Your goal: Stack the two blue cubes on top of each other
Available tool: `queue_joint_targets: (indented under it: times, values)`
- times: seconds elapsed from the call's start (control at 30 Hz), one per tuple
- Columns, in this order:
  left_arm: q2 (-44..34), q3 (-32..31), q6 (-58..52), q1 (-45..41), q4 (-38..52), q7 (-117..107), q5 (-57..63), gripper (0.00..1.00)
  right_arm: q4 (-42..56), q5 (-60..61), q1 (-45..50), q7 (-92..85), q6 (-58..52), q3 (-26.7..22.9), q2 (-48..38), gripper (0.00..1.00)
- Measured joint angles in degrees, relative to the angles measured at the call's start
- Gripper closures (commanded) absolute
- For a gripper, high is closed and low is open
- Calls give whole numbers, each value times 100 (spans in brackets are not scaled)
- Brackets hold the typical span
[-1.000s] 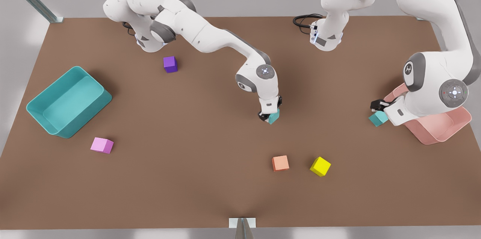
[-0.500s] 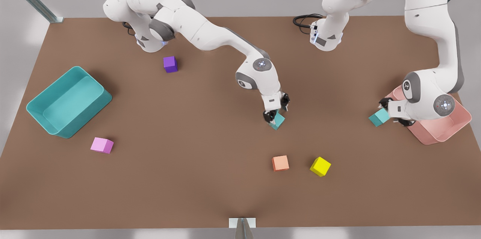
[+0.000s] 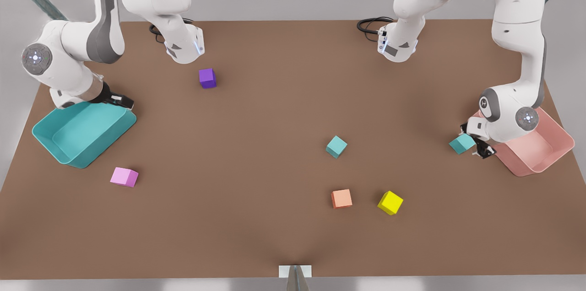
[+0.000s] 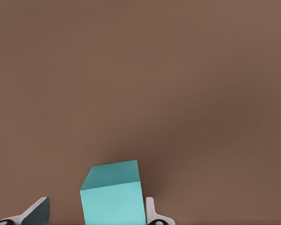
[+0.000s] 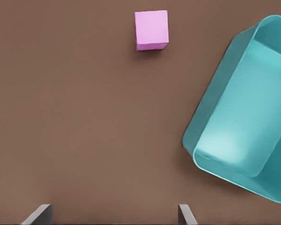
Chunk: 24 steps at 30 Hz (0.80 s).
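One blue cube point(image 3: 336, 146) rests alone on the brown table, near the middle. The other blue cube point(image 3: 461, 143) sits on the table beside the pink bin, at the front view's right. My left gripper point(image 3: 476, 141) is low around this cube point(image 4: 113, 194), open. One finger point(image 4: 152, 214) touches its side, and the other finger point(image 4: 37, 212) stands clear of it. My right gripper point(image 3: 122, 101) hovers open and empty at the far rim of the teal bin, at the front view's left; its fingertips point(image 5: 42, 213) show over bare table.
A teal bin point(image 3: 82, 133) lies at the front view's left, with a pink cube point(image 3: 124, 176) near it. A purple cube point(image 3: 207, 78) sits at the back. An orange cube point(image 3: 341, 198) and a yellow cube point(image 3: 390, 202) lie toward the front. A pink bin point(image 3: 538, 149) stands at the right.
My right gripper let go of the middle blue cube and swung far across to the teal bin. My left gripper lowered around the cube by the pink bin.
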Motion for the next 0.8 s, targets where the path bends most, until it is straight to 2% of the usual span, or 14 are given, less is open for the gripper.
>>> queue_joint_targets:
  times: [0.27,0.8]
  values:
    - [147,9,440,167,-181,559,0,0,-213,29,2,-211,683,126,-42,0]
    - [134,0,739,356,-503,1090,-7,0,-220,32,5,-431,895,136,6,0]
